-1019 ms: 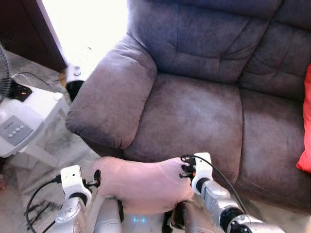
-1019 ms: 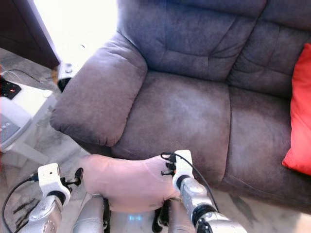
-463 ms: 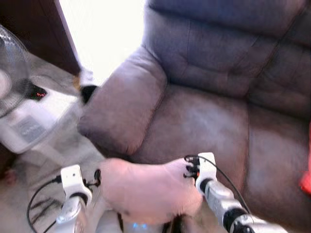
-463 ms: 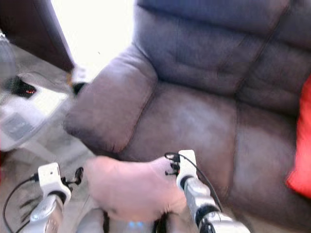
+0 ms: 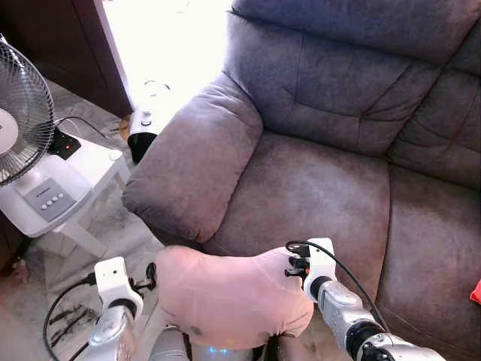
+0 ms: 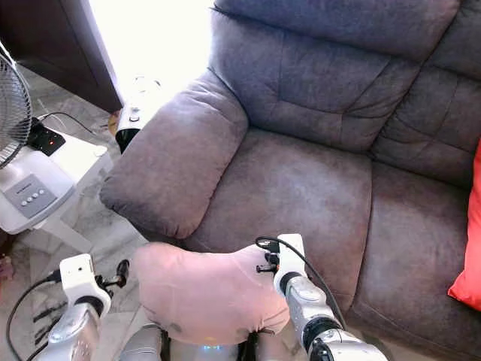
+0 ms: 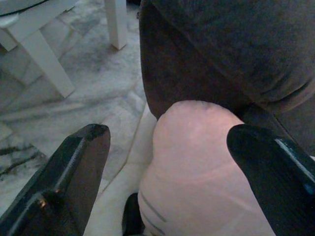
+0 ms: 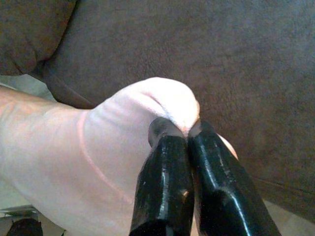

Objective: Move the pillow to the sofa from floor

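Right wrist view: a corner of the pink pillow (image 8: 123, 147) is pinched between the right gripper (image 8: 189, 135) fingers. The pillow is held up just before the sofa (image 5: 316, 188) seat. The left gripper (image 7: 167, 162) is spread around its other end. Soft, light, saggy stuff; a corner fold should be gripped.

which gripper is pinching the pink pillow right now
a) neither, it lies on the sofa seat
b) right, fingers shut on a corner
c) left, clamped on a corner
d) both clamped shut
b: in the right wrist view the right gripper has its fingers shut on a corner of the pink pillow, while the left gripper stands open beside it.
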Tool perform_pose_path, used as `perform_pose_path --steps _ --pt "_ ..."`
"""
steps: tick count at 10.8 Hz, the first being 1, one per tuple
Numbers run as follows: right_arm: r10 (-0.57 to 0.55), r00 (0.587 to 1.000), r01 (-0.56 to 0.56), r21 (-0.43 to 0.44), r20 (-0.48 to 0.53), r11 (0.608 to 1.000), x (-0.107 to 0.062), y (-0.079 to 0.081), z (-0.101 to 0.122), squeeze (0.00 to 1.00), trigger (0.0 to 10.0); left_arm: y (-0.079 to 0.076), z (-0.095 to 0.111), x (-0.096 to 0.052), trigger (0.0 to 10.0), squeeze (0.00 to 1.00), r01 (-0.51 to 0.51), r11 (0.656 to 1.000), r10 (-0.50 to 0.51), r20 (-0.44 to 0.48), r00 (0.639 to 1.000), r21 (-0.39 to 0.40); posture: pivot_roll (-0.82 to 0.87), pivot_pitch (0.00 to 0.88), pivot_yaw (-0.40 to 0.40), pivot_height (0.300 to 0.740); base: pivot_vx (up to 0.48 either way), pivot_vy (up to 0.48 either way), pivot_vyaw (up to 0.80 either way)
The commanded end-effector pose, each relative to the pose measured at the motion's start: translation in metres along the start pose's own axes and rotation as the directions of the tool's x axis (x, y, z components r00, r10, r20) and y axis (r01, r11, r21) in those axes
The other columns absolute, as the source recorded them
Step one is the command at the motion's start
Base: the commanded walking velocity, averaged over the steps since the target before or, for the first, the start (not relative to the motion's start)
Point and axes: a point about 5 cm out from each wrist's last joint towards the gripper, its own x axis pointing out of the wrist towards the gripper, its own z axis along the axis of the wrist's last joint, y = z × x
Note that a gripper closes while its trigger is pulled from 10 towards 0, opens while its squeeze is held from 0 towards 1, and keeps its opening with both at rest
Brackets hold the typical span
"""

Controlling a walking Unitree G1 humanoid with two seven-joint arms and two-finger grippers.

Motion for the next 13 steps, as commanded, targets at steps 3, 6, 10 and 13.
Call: perform_pose_path --steps 3,6,10,13 --pt "-0.055 0.993 0.055 0.01 0.109 0.998 -0.001 -0.014 0.022 0.0 10.0 0.01 -0.026 -0.005 10.0 0.0 -0.041 0.999 0.042 -0.093 0.995 0.005 0.17 0.112 -0.121 0.74 0.0 0.0 0.0" --pt "-0.058 0.995 0.057 0.023 0.076 0.998 -0.004 -0.016 0.009 0.0 10.0 0.01 -0.029 -0.002 10.0 0.0 -0.046 0.999 0.047 -0.104 0.993 0.01 0.16 0.104 -0.119 0.74 0.0 0.0 0.0" --pt "-0.077 0.995 0.075 0.03 0.07 0.997 -0.005 -0.02 0.007 0.0 10.0 0.006 -0.031 -0.002 10.0 0.0 -0.034 0.999 0.034 -0.095 0.995 0.004 0.16 0.097 -0.118 0.74 0.0 0.0 0.0" --pt "-0.084 0.994 0.082 0.034 0.063 0.996 -0.006 -0.022 0.005 0.0 10.0 0.007 -0.029 -0.001 10.0 0.0 -0.035 0.999 0.035 -0.081 0.996 0.001 0.16 0.089 -0.117 0.74 0.0 0.0 0.0"
